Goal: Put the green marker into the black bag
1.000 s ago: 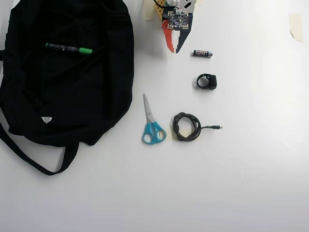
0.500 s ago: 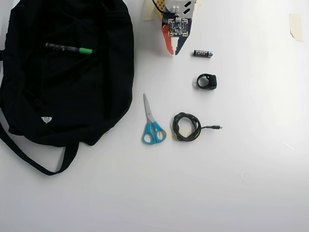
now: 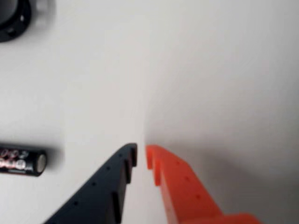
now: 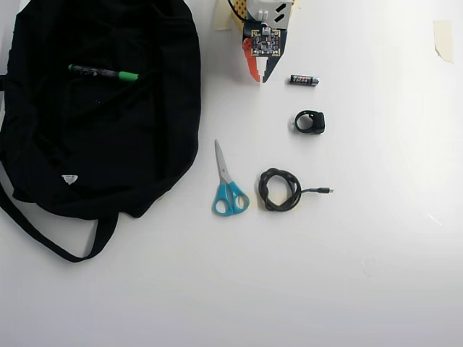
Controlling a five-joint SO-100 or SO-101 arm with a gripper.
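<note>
Since a second ago your gripper [image 4: 262,79] has narrowed, fingers [image 3: 174,182] nearly together and empty, over the white worktop's [image 4: 304,275] back edge

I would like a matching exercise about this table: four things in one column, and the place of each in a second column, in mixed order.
Things, overhead view:
1. green marker
2. scissors
3. battery
4. coiled cable

Places:
A. just right of the hand
B. on the black bag
C. right of the scissors
D. between the bag and the cable

Pairs: 1-B, 2-D, 3-A, 4-C
</note>
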